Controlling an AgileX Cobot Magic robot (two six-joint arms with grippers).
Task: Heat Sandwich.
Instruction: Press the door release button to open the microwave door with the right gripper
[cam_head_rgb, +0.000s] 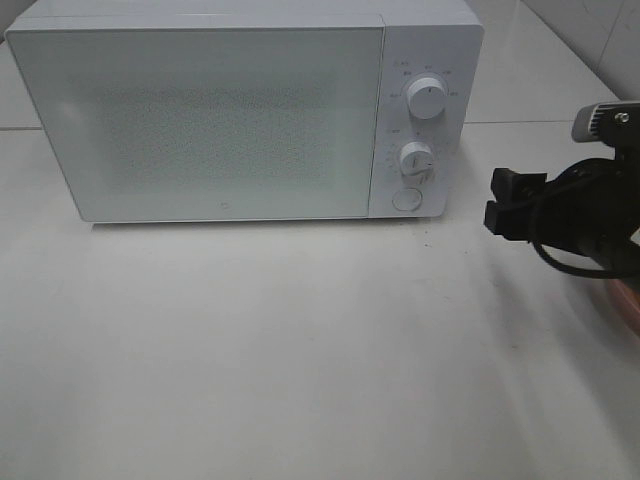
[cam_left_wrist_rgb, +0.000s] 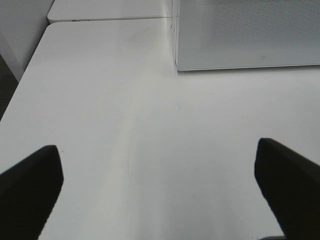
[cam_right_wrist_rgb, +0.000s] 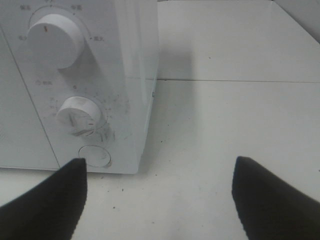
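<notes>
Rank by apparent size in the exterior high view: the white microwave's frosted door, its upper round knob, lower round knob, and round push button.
1. frosted microwave door, by far largest.
2. upper round white knob.
3. lower round white knob.
4. round white push button.

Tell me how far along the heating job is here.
Done: nothing visible; the microwave door is shut and no sandwich shows. In hand: the open, empty right gripper faces the round button. Remaining: opening, loading, closing, setting the knobs; the left gripper hangs open.
</notes>
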